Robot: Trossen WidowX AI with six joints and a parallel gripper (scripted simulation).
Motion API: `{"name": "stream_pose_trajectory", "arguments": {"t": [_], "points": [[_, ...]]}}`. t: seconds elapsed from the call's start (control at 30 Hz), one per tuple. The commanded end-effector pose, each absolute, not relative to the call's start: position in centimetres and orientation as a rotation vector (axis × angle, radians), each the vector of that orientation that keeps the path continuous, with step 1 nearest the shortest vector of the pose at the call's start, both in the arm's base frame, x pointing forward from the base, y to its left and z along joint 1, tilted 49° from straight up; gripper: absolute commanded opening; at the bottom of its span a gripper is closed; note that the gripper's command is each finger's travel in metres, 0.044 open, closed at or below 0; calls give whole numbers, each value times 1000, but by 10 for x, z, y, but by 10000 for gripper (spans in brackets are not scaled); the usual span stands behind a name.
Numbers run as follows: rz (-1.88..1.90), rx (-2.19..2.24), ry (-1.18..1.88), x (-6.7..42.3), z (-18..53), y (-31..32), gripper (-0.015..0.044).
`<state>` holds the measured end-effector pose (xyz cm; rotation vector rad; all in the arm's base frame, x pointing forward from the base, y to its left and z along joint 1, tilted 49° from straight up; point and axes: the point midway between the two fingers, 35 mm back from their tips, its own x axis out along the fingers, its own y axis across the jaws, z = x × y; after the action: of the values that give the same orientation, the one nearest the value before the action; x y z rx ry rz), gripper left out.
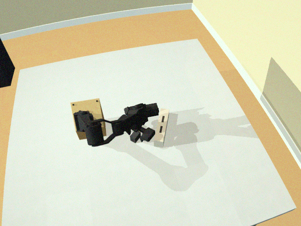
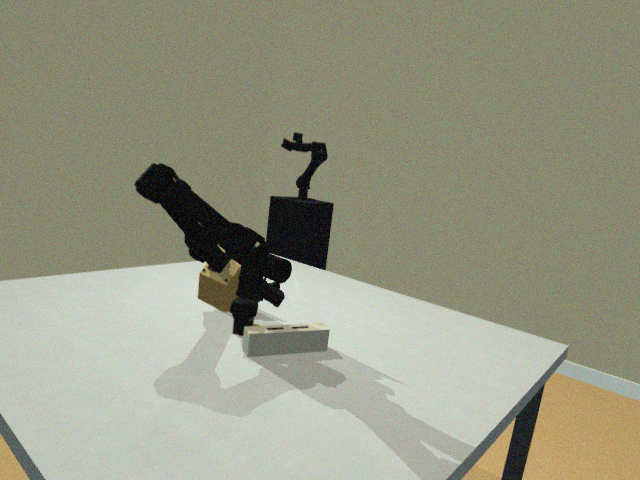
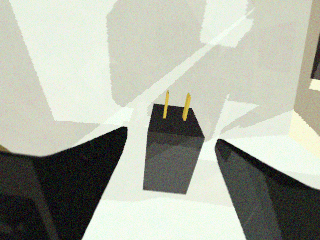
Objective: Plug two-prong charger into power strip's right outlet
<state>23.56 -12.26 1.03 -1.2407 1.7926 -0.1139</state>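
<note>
The dark two-prong charger (image 3: 172, 155) (image 1: 135, 137) stands on the white table with its two yellow prongs pointing up and away in the wrist view. My gripper (image 3: 171, 137) (image 1: 138, 133) (image 2: 241, 321) is lowered around it and open. One finger stands on each side of the charger, with a gap on both sides. The beige power strip (image 1: 161, 136) (image 2: 286, 339) (image 3: 305, 131) lies flat just to the right of the gripper, its two outlets facing up. In the exterior view the charger is hidden behind the fingers.
The arm's tan wooden base block (image 1: 90, 105) (image 2: 217, 291) stands left of the gripper. A black pedestal (image 2: 299, 232) (image 1: 4, 68) with a small second arm stands beyond the table's far side. The table's edge (image 2: 547, 372) runs at the right.
</note>
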Motion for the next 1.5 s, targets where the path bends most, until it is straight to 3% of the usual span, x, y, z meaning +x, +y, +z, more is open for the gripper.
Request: {"name": "stream_pose_trajectory", "arguments": {"t": [0.0,0.13,0.47,0.6,1.47], "points": [[-115,-1240,1792,236,11,-123,282],[-115,-1240,1792,236,11,-123,177],[-115,-1240,1792,236,11,-123,111],[-112,-1239,1792,236,14,-118,6],[-209,-1149,1769,233,40,-79,0]]}}
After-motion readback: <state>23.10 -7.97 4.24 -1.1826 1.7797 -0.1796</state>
